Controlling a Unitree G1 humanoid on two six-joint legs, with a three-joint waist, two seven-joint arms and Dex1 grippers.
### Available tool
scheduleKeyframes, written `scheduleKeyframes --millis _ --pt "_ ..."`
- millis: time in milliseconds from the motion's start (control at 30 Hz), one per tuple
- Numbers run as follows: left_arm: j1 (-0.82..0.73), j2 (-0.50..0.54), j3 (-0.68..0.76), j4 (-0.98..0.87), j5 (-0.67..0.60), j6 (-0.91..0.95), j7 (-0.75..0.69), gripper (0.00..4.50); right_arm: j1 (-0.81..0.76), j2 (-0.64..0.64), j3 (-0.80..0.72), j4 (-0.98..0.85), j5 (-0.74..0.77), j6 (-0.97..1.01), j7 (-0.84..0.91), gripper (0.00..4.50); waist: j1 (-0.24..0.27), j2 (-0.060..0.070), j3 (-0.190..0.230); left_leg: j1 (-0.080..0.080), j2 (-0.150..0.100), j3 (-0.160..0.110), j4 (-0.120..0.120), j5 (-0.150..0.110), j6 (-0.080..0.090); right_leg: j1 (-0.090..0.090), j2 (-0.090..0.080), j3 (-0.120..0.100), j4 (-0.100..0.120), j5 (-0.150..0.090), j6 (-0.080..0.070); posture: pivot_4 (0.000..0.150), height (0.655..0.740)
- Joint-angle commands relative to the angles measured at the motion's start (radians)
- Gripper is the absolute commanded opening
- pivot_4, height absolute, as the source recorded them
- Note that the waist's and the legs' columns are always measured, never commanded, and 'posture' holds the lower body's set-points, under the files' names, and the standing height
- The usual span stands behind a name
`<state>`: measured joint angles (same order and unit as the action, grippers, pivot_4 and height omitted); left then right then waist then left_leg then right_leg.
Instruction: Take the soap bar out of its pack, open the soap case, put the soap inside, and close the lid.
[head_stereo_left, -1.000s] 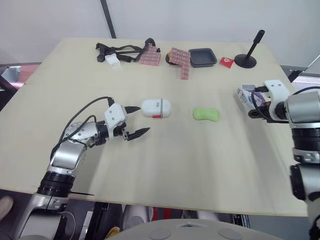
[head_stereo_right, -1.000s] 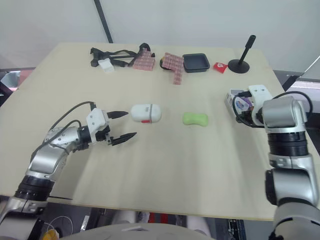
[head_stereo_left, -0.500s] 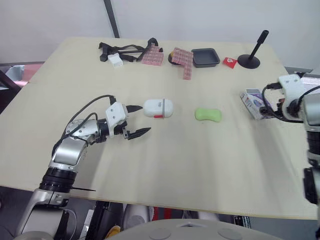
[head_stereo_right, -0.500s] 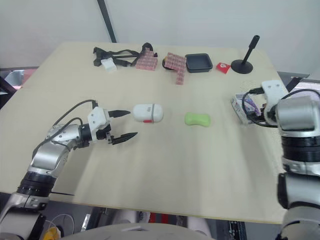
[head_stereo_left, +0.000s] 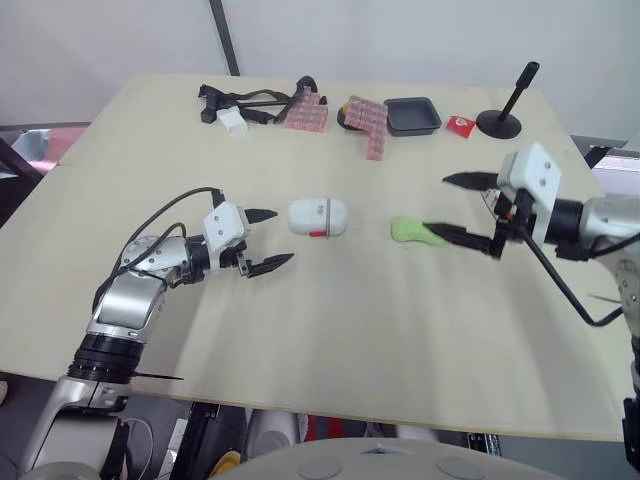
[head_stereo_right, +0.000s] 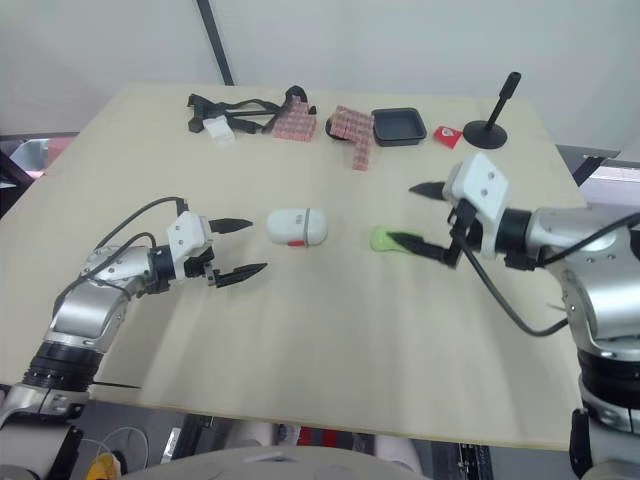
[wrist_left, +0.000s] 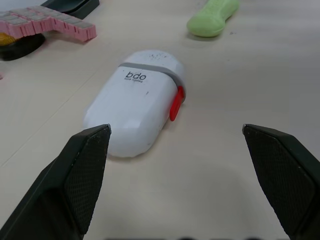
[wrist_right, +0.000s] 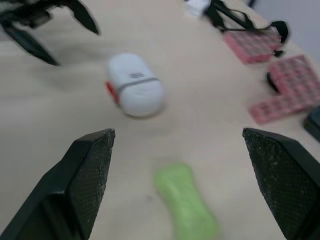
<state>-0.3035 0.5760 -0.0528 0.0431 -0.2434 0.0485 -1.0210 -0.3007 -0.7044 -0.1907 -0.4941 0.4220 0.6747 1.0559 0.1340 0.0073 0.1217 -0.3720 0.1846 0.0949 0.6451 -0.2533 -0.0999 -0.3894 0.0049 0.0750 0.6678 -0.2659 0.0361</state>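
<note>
- On the pale table (head_stereo_left: 330, 350), the white soap case (head_stereo_left: 318, 216) lay shut near the middle. The green soap bar (head_stereo_left: 405, 229) sat bare beside it toward the robot's right, the two apart.
- Just left of the case, the left gripper (head_stereo_left: 281, 237) stood wide open and empty, one fingertip close to the case's rounded end.
- Over the soap, the right gripper (head_stereo_left: 436, 204) was spread open, holding nothing. From the head cameras its lower finger crossed the bar's right end, and contact could not be told.
- From the right wrist camera, the soap lay on the table between that gripper's two fingers, with the case and the other gripper beyond.
- From the left wrist camera, the "bdo" lettering, grey band and red clasp (wrist_left: 175, 102) on the case were plain.
- Along the far edge, the head cameras took in black straps (head_stereo_left: 245, 100), pink blocks (head_stereo_left: 365, 118), a black tray (head_stereo_left: 412, 115), a small red item (head_stereo_left: 457, 124) and a black stand (head_stereo_left: 505, 112).
</note>
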Motion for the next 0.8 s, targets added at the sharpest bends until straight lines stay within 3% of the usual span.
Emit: scheduleKeyframes --millis 33,467,800 --pt "-0.018 0.022 0.025 0.024 -0.001 -0.022 -0.004 4.5 -0.007 0.025 0.096 0.086 -0.028 -0.101 -0.001 4.39 -0.009 0.0 0.0 0.0 0.0 0.0 0.0 0.0 0.0 0.0 0.0 0.0 0.0 0.0 0.0 0.15 0.74" --pt "-0.09 0.039 0.006 0.118 0.022 -0.064 -0.038 4.5 -0.044 0.036 0.197 0.226 -0.065 -0.25 -0.018 4.39 -0.019 0.0 0.0 -0.001 -0.001 0.0 0.0 0.001 0.0 0.0 0.0 0.0 0.0 0.0 0.0 0.15 0.74" --pt "-0.334 -0.023 -0.099 0.432 0.112 -0.155 -0.127 4.5 -0.048 0.088 0.246 0.177 -0.063 -0.242 -0.087 4.39 -0.013 0.0 0.0 0.0 -0.001 0.0 0.0 0.001 0.0 0.0 0.0 -0.001 0.001 0.0 0.0 0.15 0.74"
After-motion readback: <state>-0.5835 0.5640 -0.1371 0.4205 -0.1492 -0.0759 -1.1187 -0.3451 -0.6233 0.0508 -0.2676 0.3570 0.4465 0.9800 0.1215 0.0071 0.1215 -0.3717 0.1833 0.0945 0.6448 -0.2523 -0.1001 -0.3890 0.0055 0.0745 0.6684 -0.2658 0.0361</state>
